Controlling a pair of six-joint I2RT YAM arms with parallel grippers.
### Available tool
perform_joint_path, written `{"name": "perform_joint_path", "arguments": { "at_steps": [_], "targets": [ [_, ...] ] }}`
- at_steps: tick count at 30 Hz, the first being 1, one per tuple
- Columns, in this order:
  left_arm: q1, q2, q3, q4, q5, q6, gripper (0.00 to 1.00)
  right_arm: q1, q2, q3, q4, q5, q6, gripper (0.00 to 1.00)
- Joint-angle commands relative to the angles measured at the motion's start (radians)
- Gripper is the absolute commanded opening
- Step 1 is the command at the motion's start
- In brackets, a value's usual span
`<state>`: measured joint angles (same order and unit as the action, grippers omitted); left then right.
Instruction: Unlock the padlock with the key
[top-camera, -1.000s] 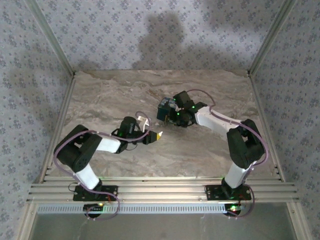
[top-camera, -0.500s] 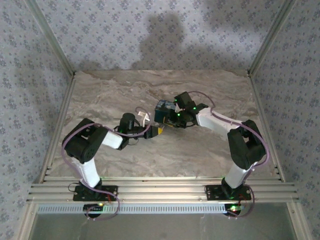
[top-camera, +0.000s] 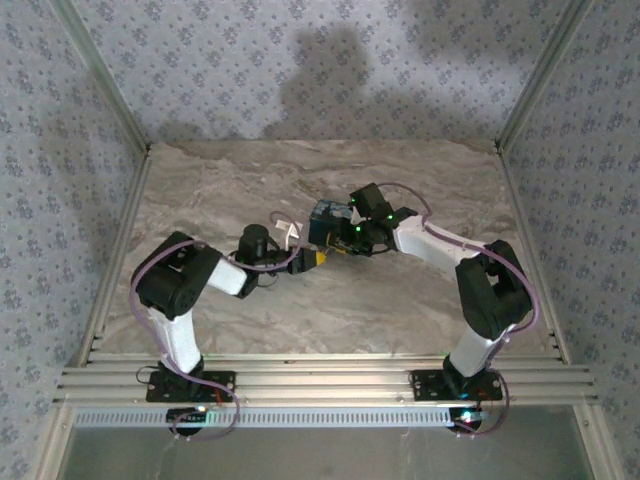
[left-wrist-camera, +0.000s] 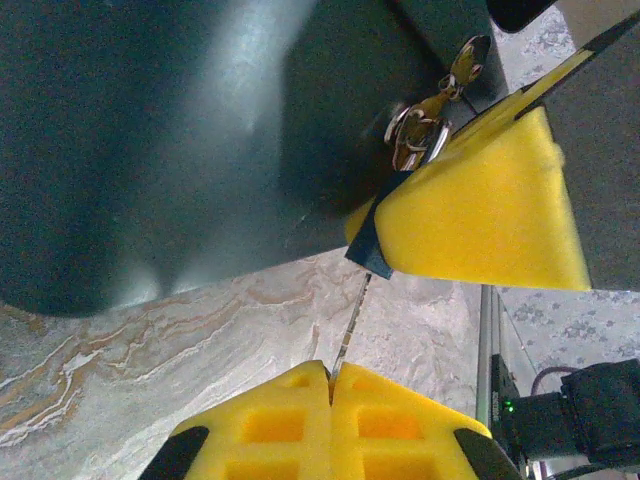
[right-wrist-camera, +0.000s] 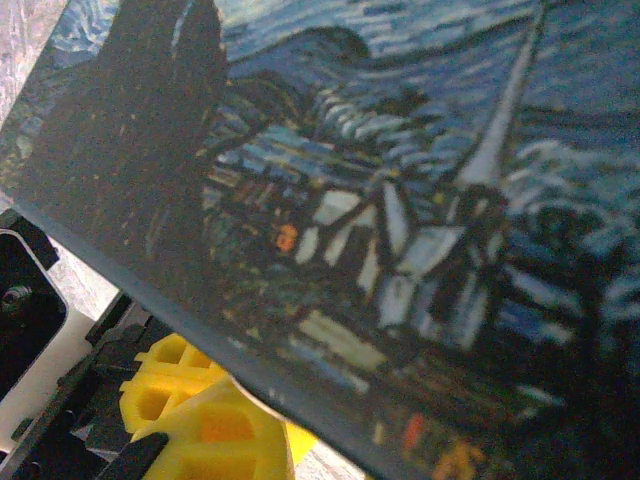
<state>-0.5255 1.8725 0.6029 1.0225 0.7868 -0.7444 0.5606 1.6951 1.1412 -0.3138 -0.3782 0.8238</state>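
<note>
Two arms on one lock, then. Where's the padlock (top-camera: 324, 214)?

About the middle of the table (top-camera: 200, 200), a touch right and far of centre. The right gripper (top-camera: 340, 232) is clamped on it. I can't tell from here whether the box it hangs on is lifted or resting on the table.

And the key?

The left gripper (top-camera: 316, 259) has it, just near and left of the padlock. From that wrist you see its two yellow fingertips pressed together on the key (left-wrist-camera: 350, 322). It sticks out edge-on as a thin dark sliver, aimed at the padlock's edge beside the other arm's pad (left-wrist-camera: 480, 200). It's too thin and dark there to say whether the tip has found the keyhole.

What's the shiny bit?

That's the metal latch on the front of the dark box, with the small padlock's shackle through it, close to where the key points.

How would you say they'll handle?

The padlock looks small and rigid with smooth faces, so I'd squeeze it firmly across the broad flat sides and leave the keyhole end clear. The key I'd judge light and stiff, but thin. Soft pads could let it swivel under a twist, so I'd hold it by the wide head, well into the pads.
</note>
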Motion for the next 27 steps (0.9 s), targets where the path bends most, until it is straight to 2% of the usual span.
{"name": "perform_joint_path", "arguments": {
  "at_steps": [1, 16, 27],
  "targets": [
    [-0.001, 0.011, 0.031, 0.040, 0.029, -0.003, 0.00, -0.002, -0.028, 0.000, 0.032, -0.029, 0.017, 0.00],
    [-0.019, 0.026, 0.054, 0.049, 0.004, 0.004, 0.00, -0.001, -0.023, -0.001, 0.037, -0.053, 0.044, 0.00],
    [-0.043, 0.002, 0.043, 0.063, -0.097, 0.024, 0.00, 0.008, -0.017, 0.006, 0.024, -0.079, 0.106, 0.00]
  ]
}}
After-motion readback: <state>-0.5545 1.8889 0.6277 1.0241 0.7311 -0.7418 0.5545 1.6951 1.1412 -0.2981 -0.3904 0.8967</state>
